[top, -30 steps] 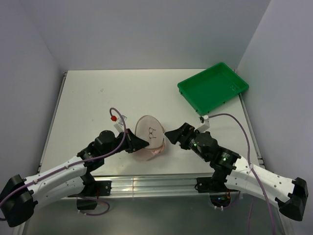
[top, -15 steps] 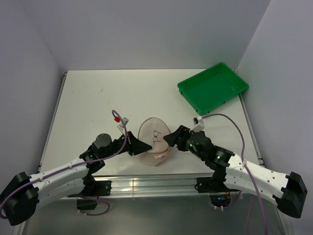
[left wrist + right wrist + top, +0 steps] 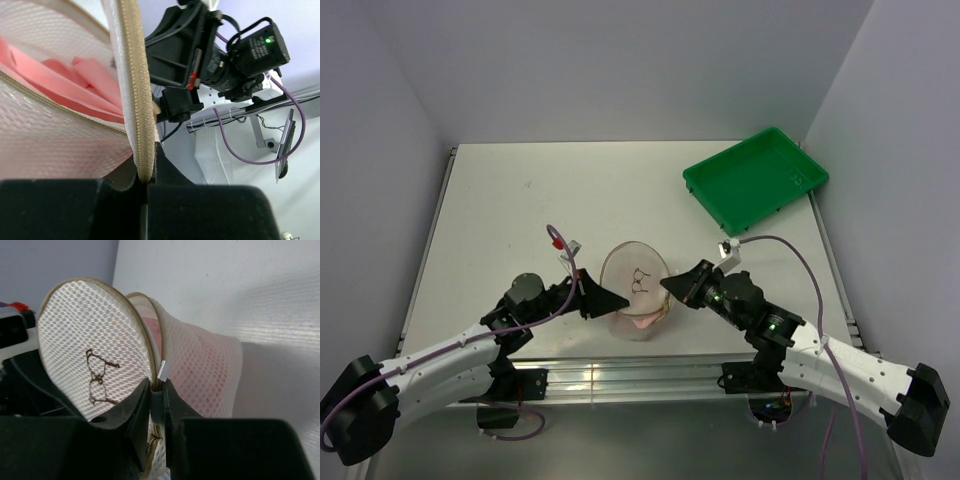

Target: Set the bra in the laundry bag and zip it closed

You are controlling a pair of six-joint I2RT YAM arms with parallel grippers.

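The laundry bag [image 3: 633,283], a cream mesh pouch with a dark mark, stands on edge near the table's front between both grippers. The pink bra [image 3: 647,323] sits inside and shows at the lower opening; in the left wrist view the bra [image 3: 75,82] lies between the two halves. My left gripper [image 3: 617,301] is shut on the tan zip rim [image 3: 136,95] at the bag's left side. My right gripper [image 3: 669,286] is shut on the grey zip pull [image 3: 158,401] at the right rim, beside a small white tab [image 3: 162,371]. The zip stands partly open.
A green plastic tray [image 3: 755,180] sits at the back right corner of the white table. A red-tipped connector and cable [image 3: 554,240] ride on the left arm. Grey walls stand close on the left and right sides.
My right gripper has moved up to the bag's rim and shut on the zip pull. The bag has tipped a little more upright. The left gripper kept its hold.
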